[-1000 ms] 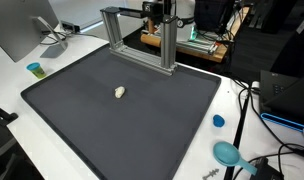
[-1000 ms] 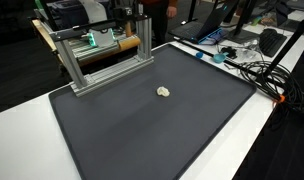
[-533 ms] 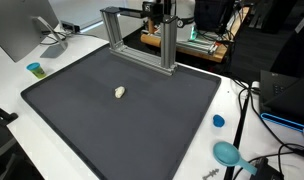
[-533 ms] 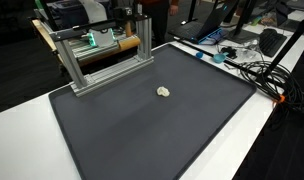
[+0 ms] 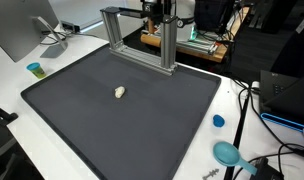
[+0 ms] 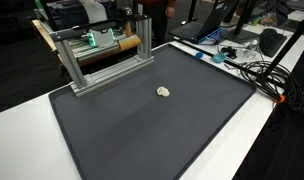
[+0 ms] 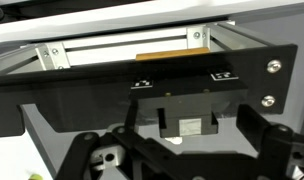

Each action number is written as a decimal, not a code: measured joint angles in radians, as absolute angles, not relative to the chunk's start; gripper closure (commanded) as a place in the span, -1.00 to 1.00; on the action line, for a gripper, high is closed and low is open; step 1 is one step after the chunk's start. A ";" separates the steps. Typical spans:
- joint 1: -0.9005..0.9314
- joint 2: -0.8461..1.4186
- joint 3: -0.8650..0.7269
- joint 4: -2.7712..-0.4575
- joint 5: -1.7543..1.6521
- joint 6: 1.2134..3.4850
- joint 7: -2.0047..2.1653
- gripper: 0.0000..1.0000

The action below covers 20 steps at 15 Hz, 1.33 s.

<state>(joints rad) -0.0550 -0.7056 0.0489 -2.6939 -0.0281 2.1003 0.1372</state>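
A small cream lump [image 5: 119, 92] lies alone near the middle of the dark grey mat [image 5: 142, 125]; it also shows on the mat [image 6: 142, 130] as the same lump [image 6: 164, 92]. An aluminium frame [image 5: 142, 40] stands at the mat's back edge. In the wrist view my gripper [image 7: 182, 160] is open, its black fingers [image 7: 87, 152] spread wide with a black block between them. The lump [image 7: 110, 157] appears small and far off beneath the gripper body, the frame [image 7: 122, 48] beyond it. A dark part of the arm [image 5: 157, 9] shows behind the frame's top.
A blue cup [image 5: 35, 69] stands on the white table beside a monitor [image 5: 22, 30]. A blue cap [image 5: 218, 121] and a teal round tool [image 5: 227, 153] lie off the mat's edge. Cables [image 6: 247, 65] and equipment crowd one side.
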 measured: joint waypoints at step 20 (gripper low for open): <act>-0.050 -0.673 0.041 -2.686 -0.028 2.132 0.136 -1.00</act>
<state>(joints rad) -0.0504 -0.6734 0.0405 -2.6863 -0.0281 2.1324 0.1361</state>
